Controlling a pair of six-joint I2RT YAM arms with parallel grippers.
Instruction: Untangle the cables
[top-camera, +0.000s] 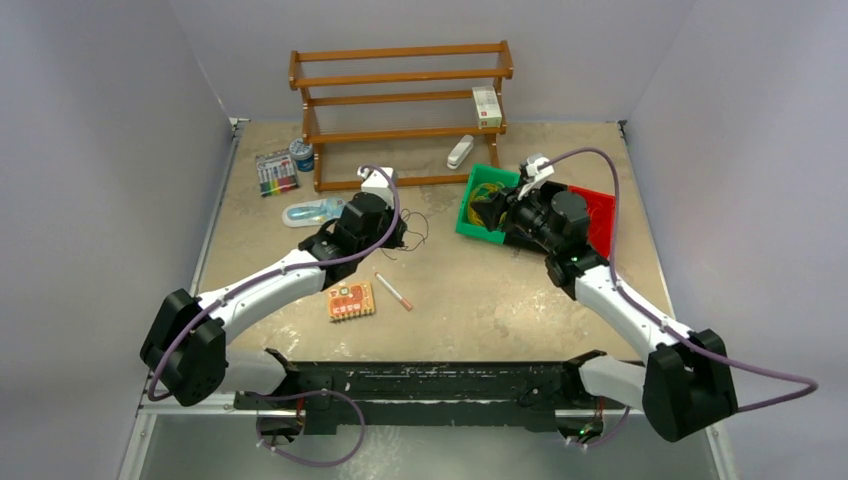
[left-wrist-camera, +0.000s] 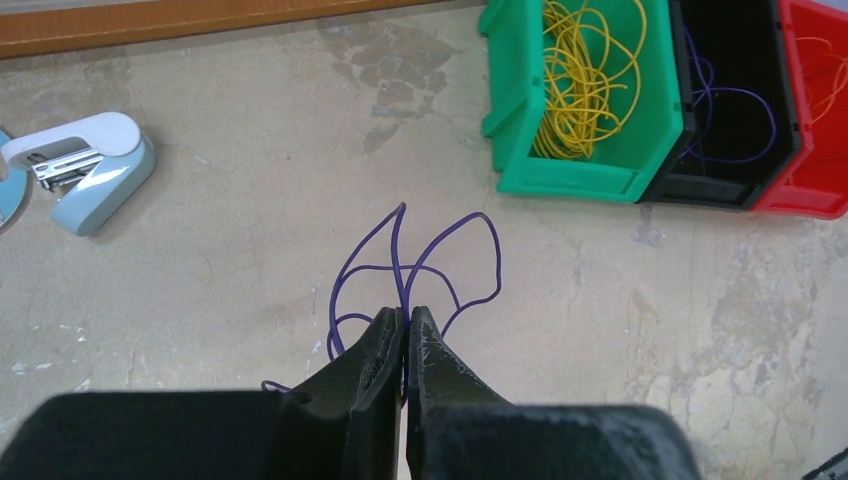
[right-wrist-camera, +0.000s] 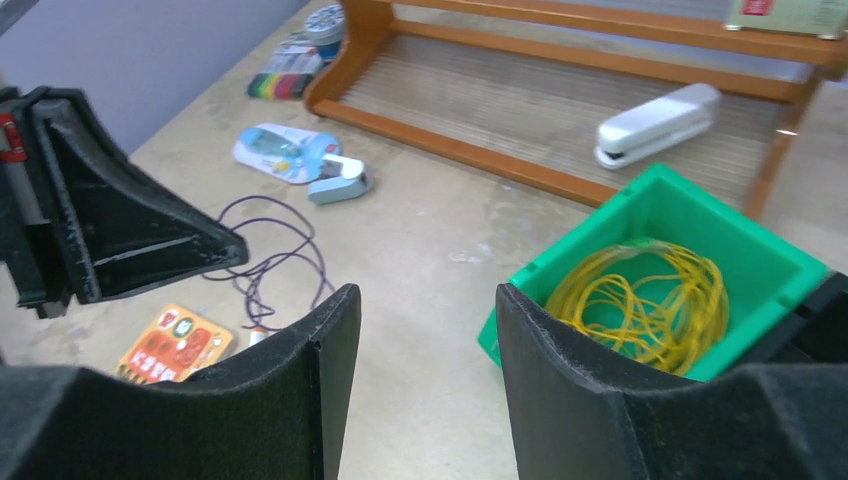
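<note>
Above the bench (left-wrist-camera: 180, 290), just short of the three bins, your left jaws are pinched shut on the dark blue cable (left-wrist-camera: 397, 245), whose loops fan out ahead of the tips and hang in the air above the surface. Your right jaws stand open with nothing between them, near the green bin (right-wrist-camera: 600, 235). The step looks like carrying this one loose cable to its bin. With the hanging loops already clear of the bench, bring your right jaws over to take the cable, and watch that none snags the stapler (left-wrist-camera: 85, 165) off to the left. Hold the pinch firm, since the wire is thin and could slip through. Bring it over the black bin (left-wrist-camera: 715, 185), low enough that the loops drop inside, then let go. The green bin holds a coil of yellow cable (left-wrist-camera: 585, 80). The black bin, between green and red, holds a dark blue strand (left-wrist-camera: 745, 95). The red bin (left-wrist-camera: 815, 195) shows a thin orange-red strand (left-wrist-camera: 825, 60) near its wall
</note>
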